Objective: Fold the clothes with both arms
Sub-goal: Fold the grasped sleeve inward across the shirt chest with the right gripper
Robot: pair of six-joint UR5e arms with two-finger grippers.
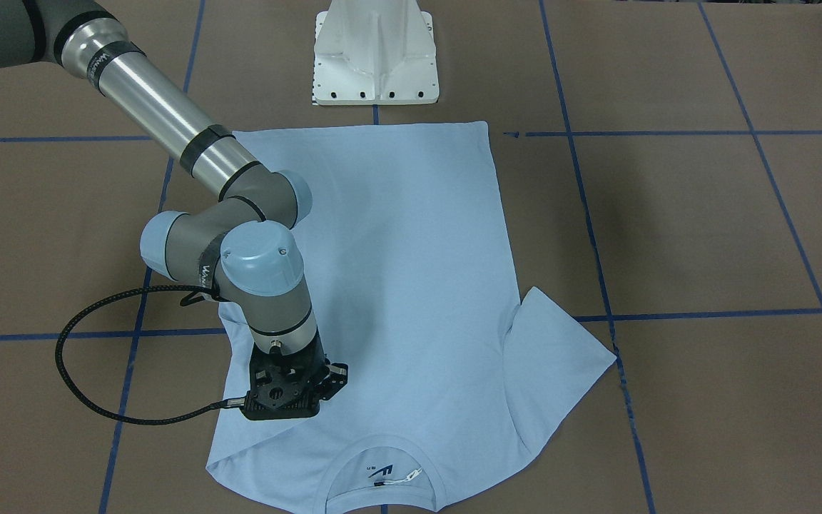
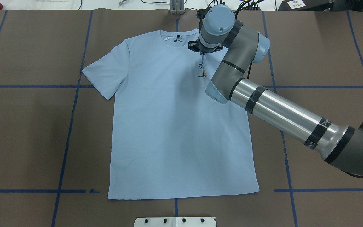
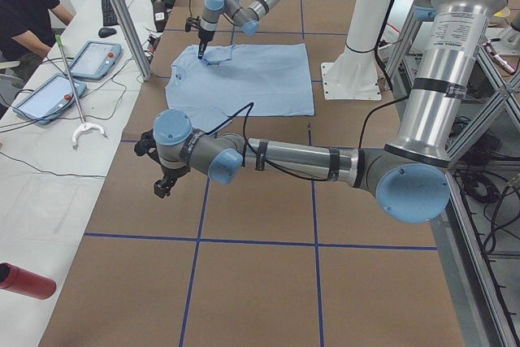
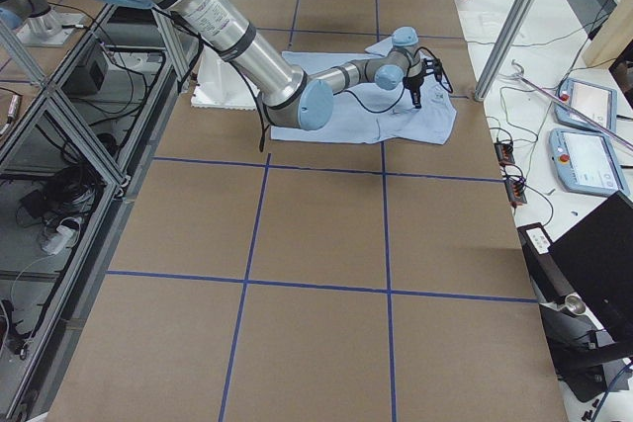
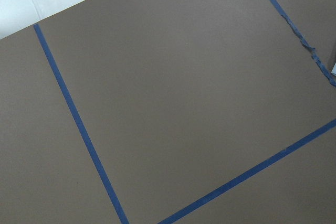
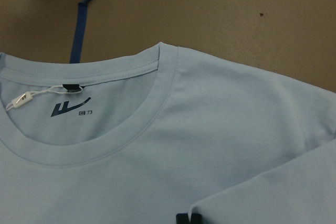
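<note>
My left gripper (image 3: 163, 188) hangs over bare counter (image 5: 173, 103); I cannot tell whether it's clenched. Farther out, the T-shirt (image 2: 175, 132) lies flat, my right gripper (image 6: 187, 217) pinching its folded-in sleeve (image 6: 273, 192) beside the collar (image 6: 164, 87).

right gripper (image 6: 188, 217) tips cut off | left gripper (image 3: 162, 188) small | T-shirt (image 2: 175, 126) sleeve hidden

Overhead and front-facing views from opposite sides, both over the T-shirt (image 1: 411, 285); wrist cameras close.
</note>
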